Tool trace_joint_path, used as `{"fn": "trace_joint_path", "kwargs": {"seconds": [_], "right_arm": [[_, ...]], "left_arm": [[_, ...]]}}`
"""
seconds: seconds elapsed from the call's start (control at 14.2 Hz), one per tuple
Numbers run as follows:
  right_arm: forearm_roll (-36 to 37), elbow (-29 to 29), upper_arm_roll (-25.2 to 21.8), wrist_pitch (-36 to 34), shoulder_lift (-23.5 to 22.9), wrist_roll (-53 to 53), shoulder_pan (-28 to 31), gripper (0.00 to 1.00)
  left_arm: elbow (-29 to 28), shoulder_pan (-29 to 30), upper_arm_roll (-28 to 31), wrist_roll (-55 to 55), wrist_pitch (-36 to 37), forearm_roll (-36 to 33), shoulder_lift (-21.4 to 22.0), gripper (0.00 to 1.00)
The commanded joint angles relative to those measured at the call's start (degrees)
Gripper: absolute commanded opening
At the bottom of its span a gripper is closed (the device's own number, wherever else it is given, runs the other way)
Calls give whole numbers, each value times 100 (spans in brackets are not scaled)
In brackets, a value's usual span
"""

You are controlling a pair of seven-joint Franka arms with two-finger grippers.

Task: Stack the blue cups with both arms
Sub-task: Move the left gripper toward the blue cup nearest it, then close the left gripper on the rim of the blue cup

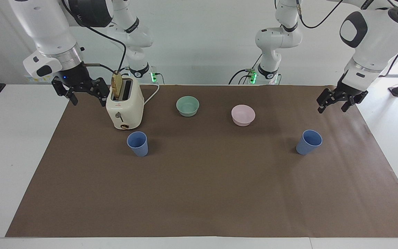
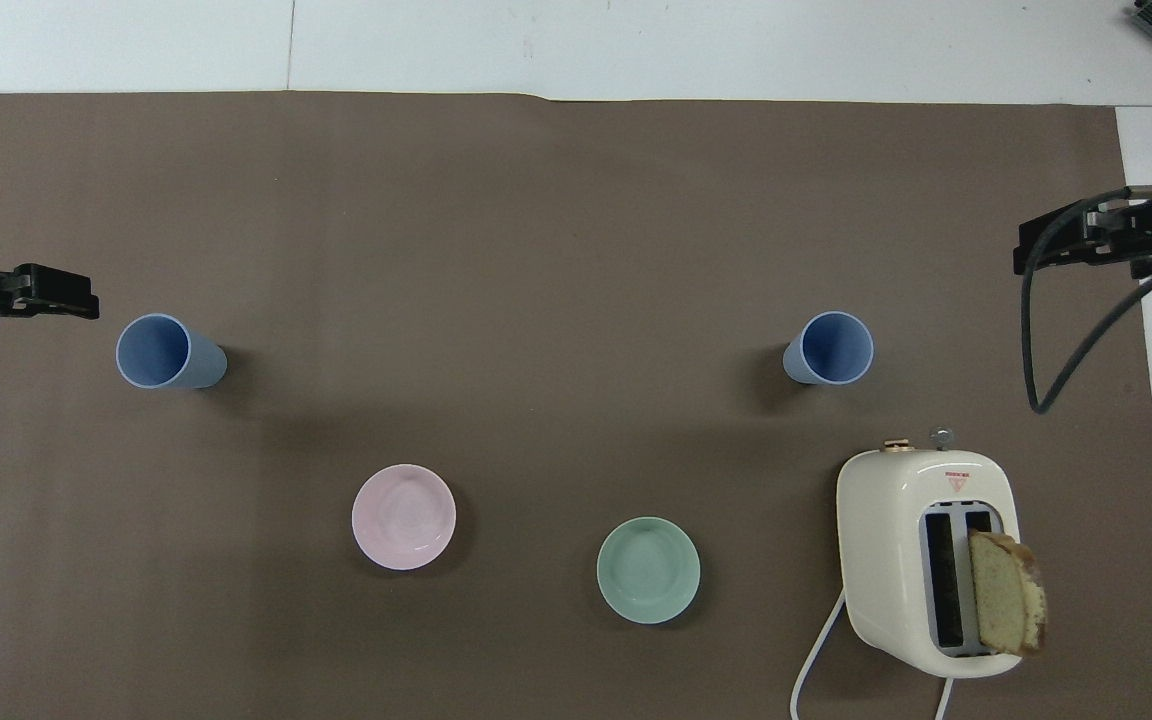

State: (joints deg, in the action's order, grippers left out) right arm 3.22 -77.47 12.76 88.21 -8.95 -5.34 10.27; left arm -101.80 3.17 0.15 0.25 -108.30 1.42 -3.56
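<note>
Two blue cups stand upright and apart on the brown mat. One cup (image 1: 309, 142) (image 2: 162, 352) is toward the left arm's end. The other cup (image 1: 137, 144) (image 2: 832, 348) stands just farther from the robots than the toaster. My left gripper (image 1: 331, 109) (image 2: 71, 300) is open and empty, up in the air over the mat's edge, beside the first cup and not touching it. My right gripper (image 1: 88, 102) (image 2: 1024, 252) is open and empty, held over the mat's edge beside the toaster, where the right arm waits.
A cream toaster (image 1: 124, 108) (image 2: 924, 560) with a bread slice (image 1: 117, 86) (image 2: 1006, 603) sticking out stands toward the right arm's end. A mint-green bowl (image 1: 187, 105) (image 2: 648, 570) and a pink bowl (image 1: 243, 115) (image 2: 404, 517) sit nearer to the robots than the cups.
</note>
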Motion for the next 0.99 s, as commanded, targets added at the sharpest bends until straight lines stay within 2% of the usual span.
{"fn": "trace_joint_path", "kwargs": {"seconds": [0.0, 0.35, 0.64, 0.92], "right_arm": [[-147, -145, 25, 12, 131, 86, 80, 100], [-147, -146, 25, 12, 131, 86, 80, 100], [-147, -146, 25, 3, 131, 86, 80, 100], [-155, -154, 25, 3, 131, 86, 80, 100]], "left_arm": [[-426, 157, -41, 107, -628, -46, -198, 100], [-1297, 210, -41, 265, -1324, 86, -163, 100], [-1448, 333, -41, 493, -1439, 86, -224, 100], [-1790, 273, -41, 608, -2037, 95, -365, 100]]}}
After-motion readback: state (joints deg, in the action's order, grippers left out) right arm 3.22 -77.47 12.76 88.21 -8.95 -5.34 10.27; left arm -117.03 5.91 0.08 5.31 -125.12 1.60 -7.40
